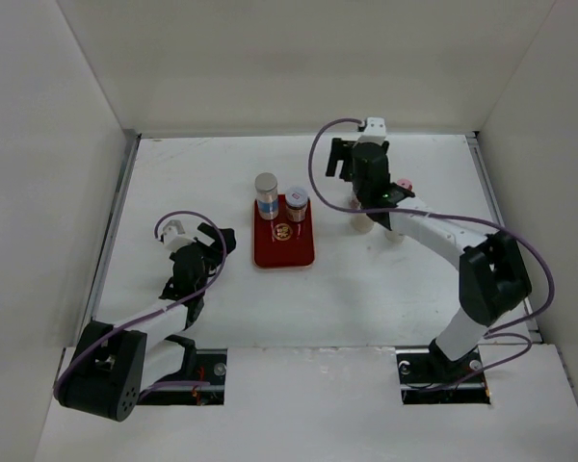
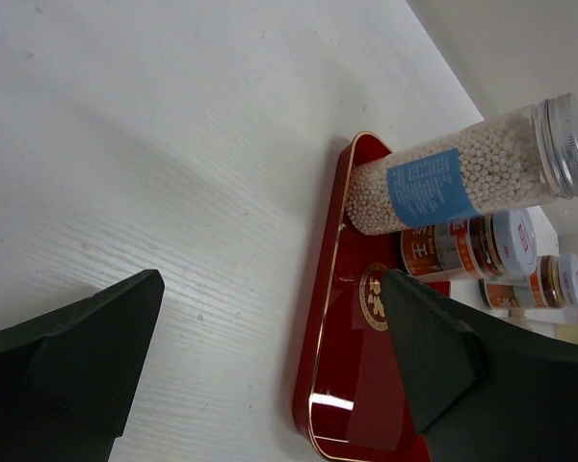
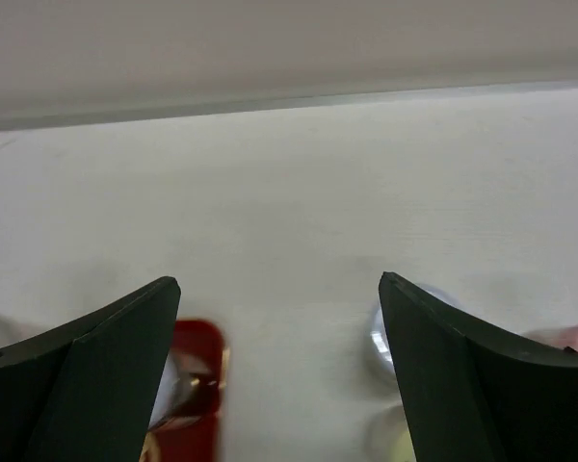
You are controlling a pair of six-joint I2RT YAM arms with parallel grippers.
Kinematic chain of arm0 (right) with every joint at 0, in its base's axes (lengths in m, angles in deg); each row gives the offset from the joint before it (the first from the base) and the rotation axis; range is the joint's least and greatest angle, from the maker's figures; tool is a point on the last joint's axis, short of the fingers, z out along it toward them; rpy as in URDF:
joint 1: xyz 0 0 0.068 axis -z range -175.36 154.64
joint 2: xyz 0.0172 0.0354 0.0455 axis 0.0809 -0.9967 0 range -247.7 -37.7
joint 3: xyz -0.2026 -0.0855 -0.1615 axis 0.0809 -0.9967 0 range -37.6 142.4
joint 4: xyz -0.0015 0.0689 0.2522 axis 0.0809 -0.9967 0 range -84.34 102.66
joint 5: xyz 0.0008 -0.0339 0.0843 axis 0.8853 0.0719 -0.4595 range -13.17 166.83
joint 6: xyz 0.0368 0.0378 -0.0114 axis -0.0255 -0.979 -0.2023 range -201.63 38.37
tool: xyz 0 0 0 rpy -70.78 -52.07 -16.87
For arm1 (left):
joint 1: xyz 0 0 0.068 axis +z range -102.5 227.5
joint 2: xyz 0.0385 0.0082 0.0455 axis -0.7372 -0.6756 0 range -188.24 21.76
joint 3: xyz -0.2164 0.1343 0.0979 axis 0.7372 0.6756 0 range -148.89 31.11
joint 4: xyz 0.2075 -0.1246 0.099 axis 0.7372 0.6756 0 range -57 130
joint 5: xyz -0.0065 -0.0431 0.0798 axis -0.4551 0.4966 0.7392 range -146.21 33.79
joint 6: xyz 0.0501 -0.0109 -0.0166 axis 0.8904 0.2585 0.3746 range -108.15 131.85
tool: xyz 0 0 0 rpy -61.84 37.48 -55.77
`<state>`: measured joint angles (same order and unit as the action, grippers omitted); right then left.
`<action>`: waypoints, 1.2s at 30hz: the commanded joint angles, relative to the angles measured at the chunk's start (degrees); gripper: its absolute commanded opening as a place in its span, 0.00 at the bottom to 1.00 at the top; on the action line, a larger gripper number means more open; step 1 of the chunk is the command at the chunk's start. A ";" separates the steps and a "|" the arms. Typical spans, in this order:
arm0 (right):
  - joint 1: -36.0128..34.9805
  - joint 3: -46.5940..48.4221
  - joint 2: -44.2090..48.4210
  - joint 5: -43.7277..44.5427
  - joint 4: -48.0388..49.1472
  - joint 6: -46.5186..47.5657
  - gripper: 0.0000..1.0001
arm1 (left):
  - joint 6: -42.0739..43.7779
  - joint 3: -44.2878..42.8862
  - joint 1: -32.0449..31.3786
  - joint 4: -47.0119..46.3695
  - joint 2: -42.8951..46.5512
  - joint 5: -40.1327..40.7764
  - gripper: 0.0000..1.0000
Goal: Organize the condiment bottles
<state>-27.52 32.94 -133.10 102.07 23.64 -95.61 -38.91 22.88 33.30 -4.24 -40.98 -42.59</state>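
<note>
A dark-red tray [image 1: 282,252] lies mid-table. On its far end stand two condiment bottles: a tall one with a silver cap and blue label [image 1: 266,194] [image 2: 443,178] and a short red-labelled one [image 1: 297,205] [image 2: 467,245]. To the right of the tray, more bottles sit on the table: a pink-capped one [image 1: 405,183] and cream ones [image 1: 361,224], partly hidden by my right arm. My right gripper [image 1: 366,188] [image 3: 279,289] hovers open over them, empty. Left of the tray's near end, my left gripper [image 1: 210,245] [image 2: 270,337] is open and holds nothing.
White walls enclose the table on three sides, with a metal rail [image 1: 116,221] along the left edge. In the right wrist view a blurred silver cap [image 3: 385,332] and the tray's corner [image 3: 197,385] show below the fingers. Another short bottle [image 2: 535,284] stands to the right of the tray.
</note>
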 commanded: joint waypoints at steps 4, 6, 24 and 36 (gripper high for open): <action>6.19 3.45 -5.23 3.51 -9.74 -0.88 0.95 | -0.39 -0.39 -0.08 -2.93 0.60 -0.10 1.00; 6.72 4.86 -6.90 3.59 -11.68 -1.14 0.96 | -0.39 -0.73 -0.44 -2.93 -0.27 -0.26 1.00; 8.30 9.00 -13.59 1.84 -15.64 -3.42 0.75 | -0.39 -0.56 0.18 -3.02 -0.37 -1.06 1.00; 8.39 9.09 -12.28 -2.91 -12.14 -5.09 0.56 | -0.39 -0.21 0.53 -3.02 0.52 -0.36 1.00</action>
<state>-18.95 41.11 -147.68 101.96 7.71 -98.61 -39.00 22.88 33.54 -4.54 -41.33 -43.15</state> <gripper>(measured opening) 0.702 0.997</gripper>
